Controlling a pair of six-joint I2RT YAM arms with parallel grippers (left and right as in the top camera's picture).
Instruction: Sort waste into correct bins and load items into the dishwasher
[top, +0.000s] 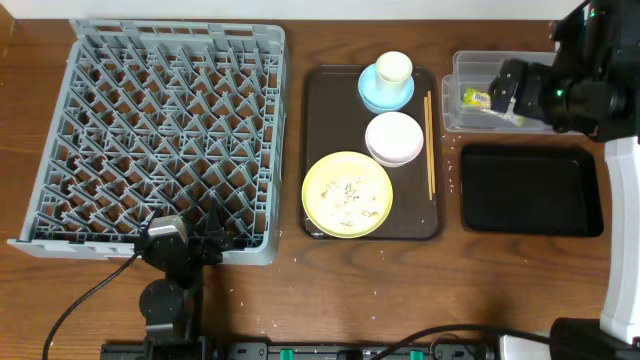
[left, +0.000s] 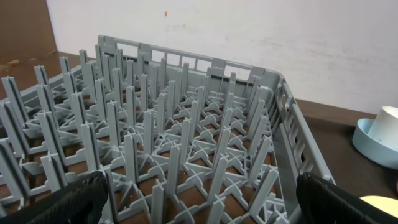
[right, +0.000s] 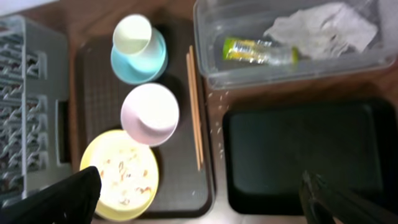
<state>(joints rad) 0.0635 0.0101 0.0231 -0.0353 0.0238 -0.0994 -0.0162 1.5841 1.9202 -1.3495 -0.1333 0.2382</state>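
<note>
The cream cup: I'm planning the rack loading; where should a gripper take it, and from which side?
Take the cream cup by its rim, coming down from above, one finger inside the mouth and one outside. It stands upright in the light blue bowl, whose wall surrounds its base, so a low side grip would probably hit the bowl.

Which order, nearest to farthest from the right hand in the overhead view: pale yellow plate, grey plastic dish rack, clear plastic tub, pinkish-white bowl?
1. clear rectangular plastic tub: directly under the right hand.
2. pinkish-white bowl: middle of the brown serving tray.
3. pale yellow plate: same tray, lower in the picture.
4. large grey plastic dish rack: beyond the tray, across the table.
</note>
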